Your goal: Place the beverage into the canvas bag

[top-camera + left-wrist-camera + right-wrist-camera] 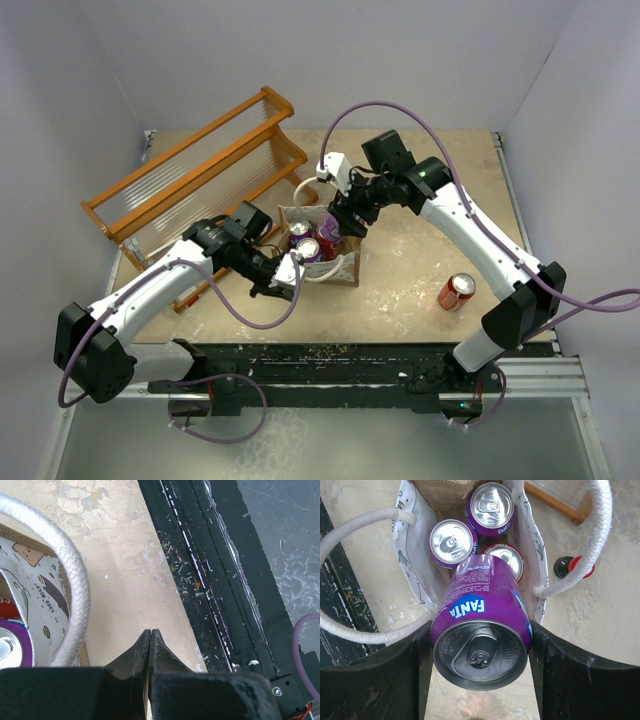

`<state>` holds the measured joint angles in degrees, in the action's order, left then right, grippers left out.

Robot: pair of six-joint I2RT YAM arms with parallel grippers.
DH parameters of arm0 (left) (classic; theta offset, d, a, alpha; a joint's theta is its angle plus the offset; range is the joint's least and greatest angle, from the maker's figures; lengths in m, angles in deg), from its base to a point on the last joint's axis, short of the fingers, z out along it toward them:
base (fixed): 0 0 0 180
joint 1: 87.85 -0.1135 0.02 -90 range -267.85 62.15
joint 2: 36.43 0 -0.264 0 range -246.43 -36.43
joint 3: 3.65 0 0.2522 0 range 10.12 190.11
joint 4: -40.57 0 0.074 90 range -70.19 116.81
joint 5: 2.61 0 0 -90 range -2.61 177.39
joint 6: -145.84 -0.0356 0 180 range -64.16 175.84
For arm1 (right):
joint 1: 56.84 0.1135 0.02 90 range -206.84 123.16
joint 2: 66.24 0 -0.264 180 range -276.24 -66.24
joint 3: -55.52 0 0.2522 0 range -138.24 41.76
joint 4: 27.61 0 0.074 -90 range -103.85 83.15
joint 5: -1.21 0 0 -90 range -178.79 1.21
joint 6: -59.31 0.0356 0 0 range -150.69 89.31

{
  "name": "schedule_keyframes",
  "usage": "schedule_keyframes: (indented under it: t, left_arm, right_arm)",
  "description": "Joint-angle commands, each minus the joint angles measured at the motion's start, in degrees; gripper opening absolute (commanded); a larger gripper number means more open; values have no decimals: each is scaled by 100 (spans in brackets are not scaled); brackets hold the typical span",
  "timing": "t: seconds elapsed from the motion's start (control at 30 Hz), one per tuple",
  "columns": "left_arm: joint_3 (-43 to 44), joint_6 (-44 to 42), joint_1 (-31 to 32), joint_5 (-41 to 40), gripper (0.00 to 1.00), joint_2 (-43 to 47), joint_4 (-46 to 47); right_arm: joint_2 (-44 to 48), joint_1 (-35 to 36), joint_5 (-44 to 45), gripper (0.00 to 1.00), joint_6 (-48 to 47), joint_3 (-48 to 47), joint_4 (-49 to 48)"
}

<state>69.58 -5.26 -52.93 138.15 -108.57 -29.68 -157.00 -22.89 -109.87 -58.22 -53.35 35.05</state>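
A: Purple Fanta can (477, 605) status?
B: Pinched in right gripper (481, 632), long axis aimed base-first into canvas bag (412, 565) directly below. Three cans (451, 542) inside.
A: Left gripper (150, 634)?
B: Fingers pressed together, empty, beside rope handle (70, 595).

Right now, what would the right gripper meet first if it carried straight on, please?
Probably the red-rimmed metal can inside the tan canvas bag, just beyond the purple Fanta can it holds, though depth is unclear.

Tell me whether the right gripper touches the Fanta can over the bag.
Touching. Right wrist view: the right gripper clamps the Fanta can, both fingers flush against its sides.
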Motion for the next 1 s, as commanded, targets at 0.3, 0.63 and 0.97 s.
schedule_keyframes:
  t: [0.3,0.63,0.97]
  left_arm:
    - [262,-191,21,-63,36,478,-334]
    - [818,407,-29,-539,64,968,-42]
    - [549,233,-2,-524,80,425,1129]
  right_arm:
    - [190,-13,-761,0,-115,-354,-337]
    - [171,-15,-692,0,56,-374,-750]
    - [-126,-17,-275,0,90,-490,-562]
